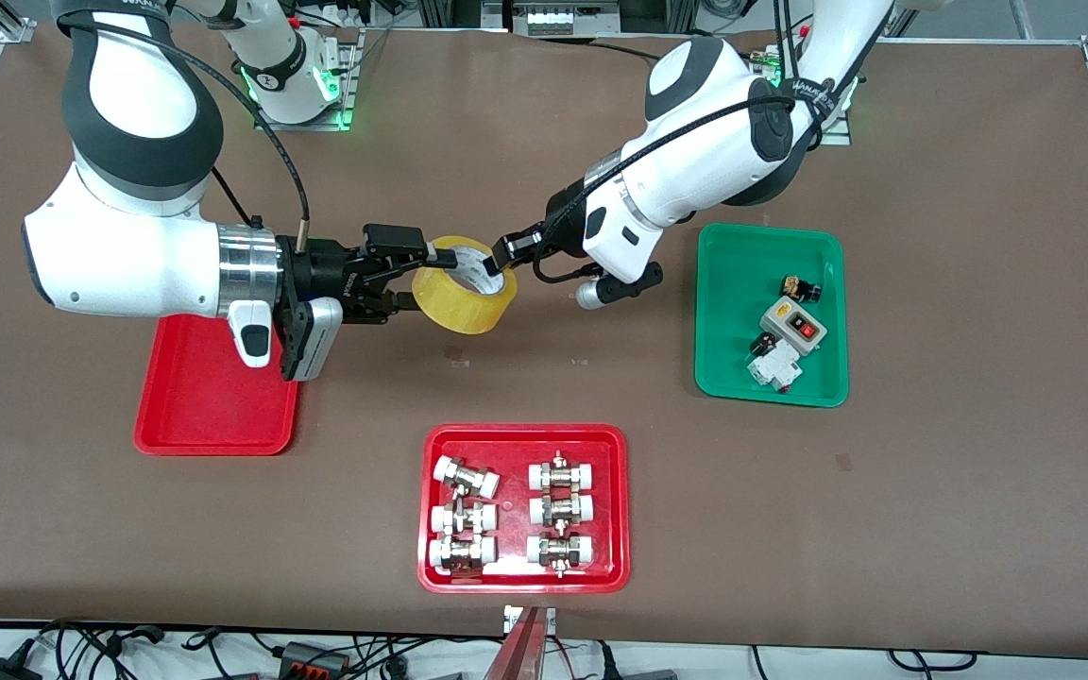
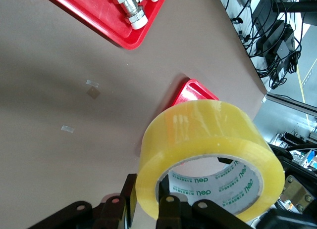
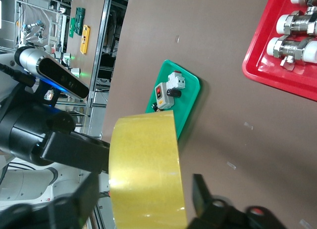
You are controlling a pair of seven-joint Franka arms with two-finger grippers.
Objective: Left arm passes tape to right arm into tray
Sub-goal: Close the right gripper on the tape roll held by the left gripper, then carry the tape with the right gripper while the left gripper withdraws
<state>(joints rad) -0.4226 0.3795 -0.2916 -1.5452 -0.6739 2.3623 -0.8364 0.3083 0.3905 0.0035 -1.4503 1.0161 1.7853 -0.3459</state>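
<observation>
One roll of tape (image 1: pixel 465 297) hangs in mid-air between two robot hands above the brown desk (image 1: pixel 960 246).

The left hand (image 1: pixel 504 253) pinches the roll's wall, one finger inside the core. The right hand (image 1: pixel 409 277) straddles the roll's opposite edge, fingers spread on either side; whether they touch it cannot be told. Beneath the right arm lies one plain red tray (image 1: pixel 209 397). Also on the desk: one red tray of six fittings (image 1: pixel 525 444), and one green tray (image 1: pixel 742 274).

The right arm (image 1: pixel 128 255) hides a corner of the plain red tray (image 1: pixel 213 397)
</observation>
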